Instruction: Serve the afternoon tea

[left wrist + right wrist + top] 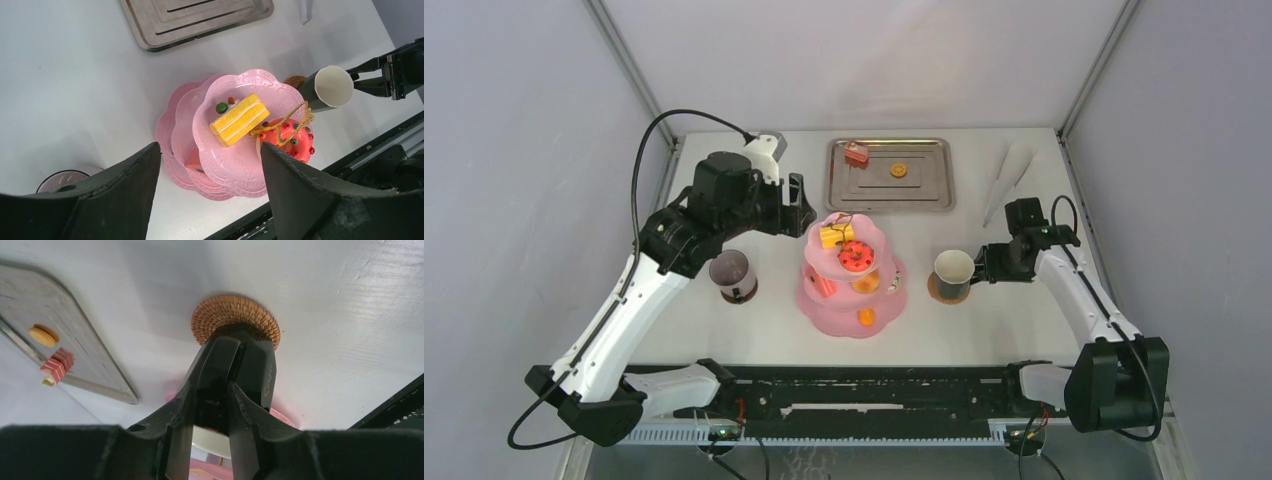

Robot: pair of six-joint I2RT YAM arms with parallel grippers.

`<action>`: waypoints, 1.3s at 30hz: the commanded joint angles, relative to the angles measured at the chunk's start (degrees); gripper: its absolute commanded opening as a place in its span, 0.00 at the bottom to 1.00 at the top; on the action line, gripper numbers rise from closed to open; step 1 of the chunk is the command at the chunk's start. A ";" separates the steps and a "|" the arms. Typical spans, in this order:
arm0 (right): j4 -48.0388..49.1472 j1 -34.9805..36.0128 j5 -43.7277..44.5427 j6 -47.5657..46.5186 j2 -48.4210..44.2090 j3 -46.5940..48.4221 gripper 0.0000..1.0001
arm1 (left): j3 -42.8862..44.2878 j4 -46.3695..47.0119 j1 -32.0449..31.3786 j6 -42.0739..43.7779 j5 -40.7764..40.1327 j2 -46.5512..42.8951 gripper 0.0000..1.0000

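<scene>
Table; wrist-only: right claw on black mug

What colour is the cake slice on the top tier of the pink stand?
Yellow with white layers. The cake slice shows best in the left wrist view.

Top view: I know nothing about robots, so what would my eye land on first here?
Most likely the pink three-tier stand at the table's centre, loaded with bright toy cakes such as a yellow cake slice on its top tier. Next comes the right gripper, clamped on a black mug to the right of the stand, while the open left gripper hovers by the stand's far left edge.
</scene>
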 commanded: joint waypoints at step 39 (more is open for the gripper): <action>12.96 -2.63 16.41 -70.87 -25.79 33.37 0.67 | 1.51 2.31 19.27 -0.55 -19.14 -10.12 0.99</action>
